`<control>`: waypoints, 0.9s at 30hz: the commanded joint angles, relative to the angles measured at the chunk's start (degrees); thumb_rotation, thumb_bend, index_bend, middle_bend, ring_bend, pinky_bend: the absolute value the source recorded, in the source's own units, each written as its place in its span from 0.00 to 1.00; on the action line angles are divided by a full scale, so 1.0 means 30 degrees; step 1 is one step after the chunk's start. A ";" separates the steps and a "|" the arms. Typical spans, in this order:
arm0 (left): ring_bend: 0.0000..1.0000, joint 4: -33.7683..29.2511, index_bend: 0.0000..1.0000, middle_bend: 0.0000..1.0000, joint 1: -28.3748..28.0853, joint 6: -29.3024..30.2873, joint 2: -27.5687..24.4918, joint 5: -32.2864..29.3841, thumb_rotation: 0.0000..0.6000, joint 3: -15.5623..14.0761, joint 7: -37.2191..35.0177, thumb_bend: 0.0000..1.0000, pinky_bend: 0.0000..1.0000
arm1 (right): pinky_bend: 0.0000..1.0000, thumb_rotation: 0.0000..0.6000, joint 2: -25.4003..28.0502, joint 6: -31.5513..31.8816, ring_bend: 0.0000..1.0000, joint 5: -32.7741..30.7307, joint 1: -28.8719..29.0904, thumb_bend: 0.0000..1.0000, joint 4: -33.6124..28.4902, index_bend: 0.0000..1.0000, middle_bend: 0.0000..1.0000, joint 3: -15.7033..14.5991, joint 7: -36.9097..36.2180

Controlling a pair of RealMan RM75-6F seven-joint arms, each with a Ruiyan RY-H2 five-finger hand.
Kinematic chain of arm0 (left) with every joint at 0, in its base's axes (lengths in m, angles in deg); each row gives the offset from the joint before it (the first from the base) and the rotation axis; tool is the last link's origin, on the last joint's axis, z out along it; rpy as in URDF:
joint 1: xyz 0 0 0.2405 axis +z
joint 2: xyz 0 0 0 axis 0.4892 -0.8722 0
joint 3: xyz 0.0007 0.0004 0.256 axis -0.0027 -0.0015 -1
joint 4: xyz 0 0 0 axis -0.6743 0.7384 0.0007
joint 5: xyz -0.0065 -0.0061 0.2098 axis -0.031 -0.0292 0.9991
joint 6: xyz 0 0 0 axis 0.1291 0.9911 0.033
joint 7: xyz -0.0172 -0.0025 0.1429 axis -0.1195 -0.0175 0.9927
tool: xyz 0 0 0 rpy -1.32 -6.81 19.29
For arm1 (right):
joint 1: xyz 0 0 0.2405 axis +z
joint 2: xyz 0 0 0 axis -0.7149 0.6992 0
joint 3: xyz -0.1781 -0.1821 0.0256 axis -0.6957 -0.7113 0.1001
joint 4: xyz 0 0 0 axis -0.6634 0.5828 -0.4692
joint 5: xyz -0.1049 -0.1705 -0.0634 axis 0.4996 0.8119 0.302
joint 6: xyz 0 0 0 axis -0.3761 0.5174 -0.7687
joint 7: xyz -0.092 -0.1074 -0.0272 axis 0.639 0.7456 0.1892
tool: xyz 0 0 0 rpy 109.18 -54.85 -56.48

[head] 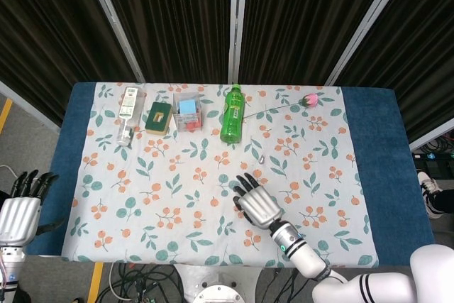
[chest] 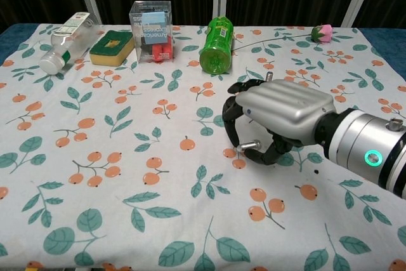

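Right hand point(chest: 273, 122) hovers low over the table point(chest: 95, 220) at frame centre-right, fingers curled, holding a small silver metal cylinder. Green bottle point(chest: 216, 44) lies on its side above-left of it, apart. Left hand point(head: 18, 211) sits off the table at lower left, fingers spread, empty.

The lying bottle point(chest: 216, 44) was taken as landmark, at the far side of the desk point(head: 376, 168). To its left stood the box point(chest: 151, 22), then the sponge point(chest: 111, 46), then a second bottle point(chest: 68, 40) on its side. To its right lay the flower point(chest: 323, 32). The right hand point(chest: 276, 122) was nearer than the landmark, slightly right. The left hand point(head: 20, 207) hung off the desk's left edge.
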 commanded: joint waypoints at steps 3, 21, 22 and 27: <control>0.04 -0.0080 0.16 0.14 -0.0043 -0.0037 -0.0022 0.0040 1.00 0.0005 0.0102 0.07 0.03 | 0.00 1.00 0.1189 -0.0550 0.00 -0.0169 -0.0375 0.32 -0.0212 0.58 0.25 0.1257 -0.3908; 0.04 -0.0342 0.16 0.14 -0.0060 -0.0109 -0.0130 -0.0022 1.00 0.0005 0.0411 0.07 0.03 | 0.00 1.00 0.1091 -0.1623 0.00 -0.0709 -0.0031 0.32 0.1463 0.57 0.25 0.1696 -0.5426; 0.04 -0.0344 0.16 0.14 -0.0063 -0.0116 -0.0131 -0.0020 1.00 0.0004 0.0413 0.07 0.03 | 0.00 1.00 0.1090 -0.1640 0.00 -0.0724 -0.0024 0.32 0.1500 0.56 0.25 0.1684 -0.5420; 0.04 -0.0341 0.16 0.14 -0.0082 -0.0140 -0.0126 -0.0032 1.00 0.0018 0.0417 0.07 0.03 | 0.00 1.00 0.1068 -0.1620 0.00 -0.0811 0.0010 0.32 0.1643 0.52 0.24 0.1654 -0.5264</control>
